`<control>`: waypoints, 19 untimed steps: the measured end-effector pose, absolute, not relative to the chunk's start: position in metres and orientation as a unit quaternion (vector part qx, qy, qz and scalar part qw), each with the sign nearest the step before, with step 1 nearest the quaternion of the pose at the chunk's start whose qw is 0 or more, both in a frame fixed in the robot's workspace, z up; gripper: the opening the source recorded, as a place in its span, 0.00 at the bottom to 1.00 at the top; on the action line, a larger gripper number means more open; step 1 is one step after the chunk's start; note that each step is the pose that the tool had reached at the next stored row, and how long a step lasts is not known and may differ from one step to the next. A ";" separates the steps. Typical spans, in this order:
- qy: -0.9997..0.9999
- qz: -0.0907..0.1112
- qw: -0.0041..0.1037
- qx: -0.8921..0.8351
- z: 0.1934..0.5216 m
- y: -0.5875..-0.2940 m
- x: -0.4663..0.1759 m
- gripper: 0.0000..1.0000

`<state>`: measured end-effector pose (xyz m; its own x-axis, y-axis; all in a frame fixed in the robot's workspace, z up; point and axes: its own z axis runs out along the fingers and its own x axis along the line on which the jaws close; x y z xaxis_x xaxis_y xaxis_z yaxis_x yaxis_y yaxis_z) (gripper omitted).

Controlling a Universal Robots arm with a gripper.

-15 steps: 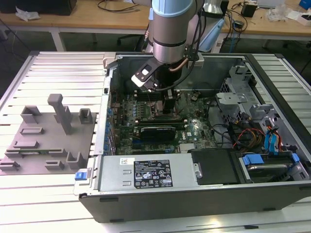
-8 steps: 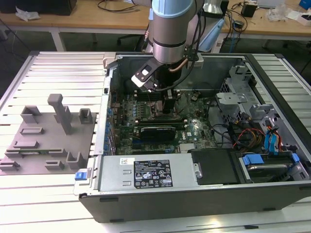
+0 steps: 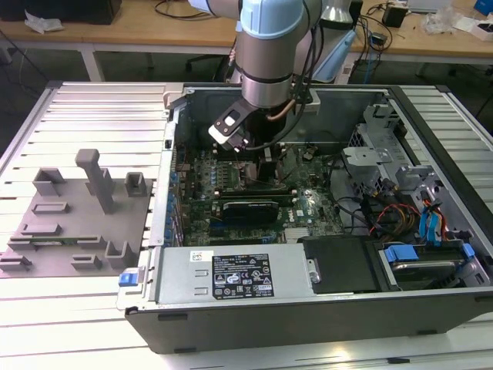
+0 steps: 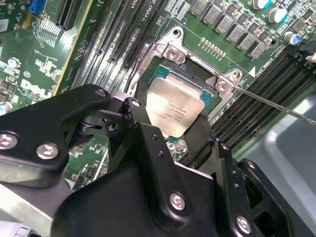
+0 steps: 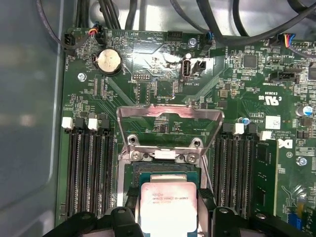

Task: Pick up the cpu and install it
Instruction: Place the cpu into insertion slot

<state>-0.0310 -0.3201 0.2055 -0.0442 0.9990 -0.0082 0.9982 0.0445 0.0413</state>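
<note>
Holding one cpu (image 5: 168, 207), one pincer (image 4: 170, 122) (two fingers (image 4: 200, 136)), above one socket (image 5: 165, 170).

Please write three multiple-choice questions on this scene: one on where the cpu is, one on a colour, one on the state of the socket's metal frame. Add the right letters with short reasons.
1. Where is the cpu?
A) on the grey tray outside the case
B) between the fingers, at the socket
C) on the white label

2. What colour is the cpu's top?
A) green
B) blue
C) silvery-grey

3. How does the socket's metal frame stand?
A) swung open
B) closed over the cpu
C) taken off the board

Answers:
1 B: in both wrist views a black finger sits at each of two opposite edges of it.
2 C: pale metal against the green board.
3 A: in the first wrist view it stands raised behind the socket, off the cpu.
</note>
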 end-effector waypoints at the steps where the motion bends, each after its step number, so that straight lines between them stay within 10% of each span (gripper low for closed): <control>1: 0.722 0.012 0.017 0.691 0.204 -0.320 -0.031 0.55; 19: 0.708 0.014 0.015 0.706 0.199 -0.320 -0.031 0.55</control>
